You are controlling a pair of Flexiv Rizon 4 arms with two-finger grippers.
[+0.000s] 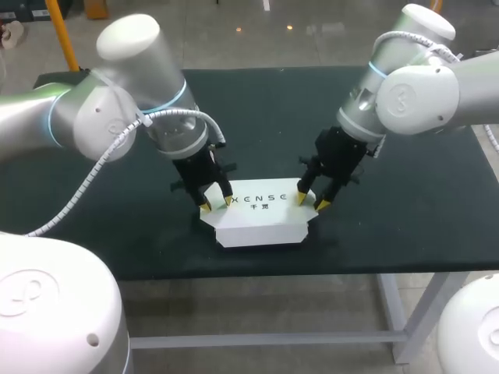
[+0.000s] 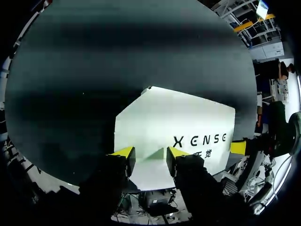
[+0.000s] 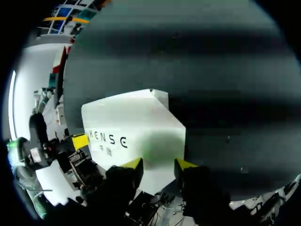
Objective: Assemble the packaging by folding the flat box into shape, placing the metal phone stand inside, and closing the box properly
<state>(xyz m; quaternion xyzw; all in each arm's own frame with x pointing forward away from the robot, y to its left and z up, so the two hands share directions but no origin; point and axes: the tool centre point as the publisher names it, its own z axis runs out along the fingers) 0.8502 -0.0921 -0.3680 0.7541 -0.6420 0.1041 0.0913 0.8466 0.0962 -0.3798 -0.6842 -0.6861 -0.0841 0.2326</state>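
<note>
Head view: white box lying flat on the dark table, near the table's front edge, printed face up. Left arm entering from the left side, left gripper pointed down at the box's far left corner, yellow tips parted and at the top face; actual contact not confirmable from this angle. Right arm entering from the right side, right gripper set likewise at the far right corner, tips parted. Nothing clamped in either pincer. Left wrist view: left gripper with fingers spread, white box extending ahead of and beneath them, near margin of the box showing in the gap between the two tips. No pinch from two sides seen; recorded as spread and holding nothing. One yellow fingertip of the right gripper noted beside the print, at the box's other end. Dark table all around the box. Right wrist view: right gripper with fingers spread over the near margin of the white box, again gripping nothing. One yellow fingertip of the left gripper noted just off the printed end of the box. Dark table beyond and beside the box.
</note>
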